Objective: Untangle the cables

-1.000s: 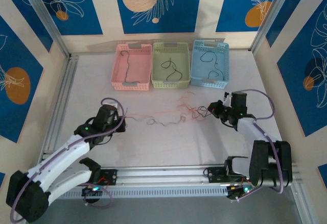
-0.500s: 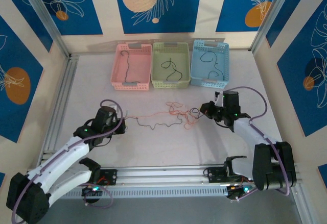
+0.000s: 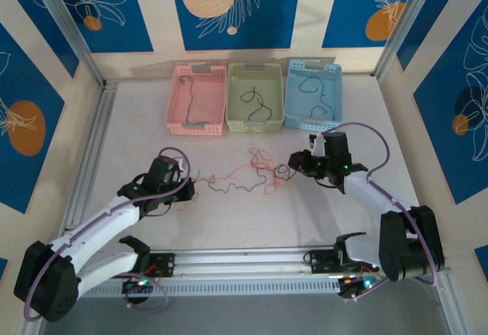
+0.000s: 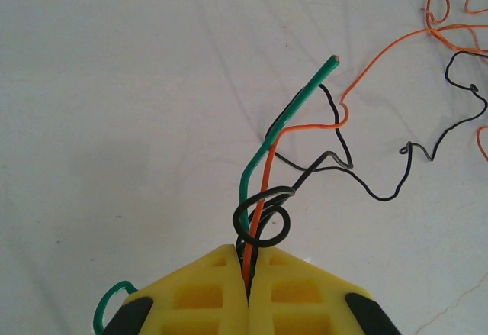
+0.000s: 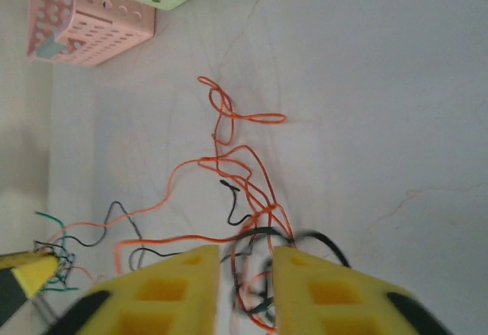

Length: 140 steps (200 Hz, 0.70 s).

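Note:
A tangle of thin cables (image 3: 242,178) in orange, black and green lies on the white table between my two grippers. My left gripper (image 3: 190,188) is shut on one end of the cables. In the left wrist view its yellow jaws (image 4: 248,257) pinch a green wire (image 4: 293,114), an orange wire (image 4: 267,175) and a looped black wire (image 4: 268,224). My right gripper (image 3: 293,164) stands open at the other end. Blurred black and orange strands (image 5: 248,274) run through the gap between its fingers (image 5: 183,274). Loose orange loops (image 5: 229,133) spread beyond them.
Three baskets stand in a row at the back: pink (image 3: 174,107), green (image 3: 255,127) and blue (image 3: 313,126), each with a black cable inside. Metal rails border the table at the left and near edges.
My right gripper has moved left and a little away, toward the left one. The cables between them have gone slack and bunched. The left gripper has shifted slightly right.

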Tool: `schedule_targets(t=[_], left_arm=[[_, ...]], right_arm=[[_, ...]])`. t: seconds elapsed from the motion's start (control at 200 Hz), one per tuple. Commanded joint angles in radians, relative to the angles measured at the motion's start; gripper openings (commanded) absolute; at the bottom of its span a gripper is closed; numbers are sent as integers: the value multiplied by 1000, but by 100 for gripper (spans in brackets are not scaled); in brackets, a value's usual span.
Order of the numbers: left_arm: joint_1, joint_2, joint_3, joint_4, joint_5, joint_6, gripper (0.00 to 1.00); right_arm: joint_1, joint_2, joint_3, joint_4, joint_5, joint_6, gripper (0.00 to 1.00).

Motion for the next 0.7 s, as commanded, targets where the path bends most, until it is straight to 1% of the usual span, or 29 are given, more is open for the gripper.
schedule_targets(t=[0.0, 0.07, 0.165, 0.245, 0.32, 0.485, 0.555, 0.595, 0.645, 0.695], left_arm=[[3, -15, 32, 4, 25, 23, 4], [3, -21, 36, 5, 32, 27, 4], [3, -27, 45, 5, 50, 38, 3], [3, -27, 52, 6, 62, 46, 3], [3, -29, 57, 3, 63, 46, 2], [3, -41, 68, -8, 50, 43, 2], [3, -45, 70, -16, 46, 42, 2], [3, -45, 72, -16, 47, 43, 2], [3, -44, 70, -17, 46, 44, 2], [3, -43, 69, -16, 47, 44, 2]], right_arm=[[6, -15, 32, -63, 25, -28, 36], [27, -50, 43, -83, 57, -48, 41], [83, -110, 59, -85, 88, -91, 43], [168, -132, 86, -74, 93, -142, 43], [252, -116, 127, -76, 106, -173, 43], [384, 49, 237, -91, 97, -149, 40], [422, 145, 301, -154, 138, -46, 40], [442, 200, 332, -182, 118, 11, 39], [474, 253, 353, -178, 85, 61, 38], [518, 286, 353, -154, 112, 107, 37]])
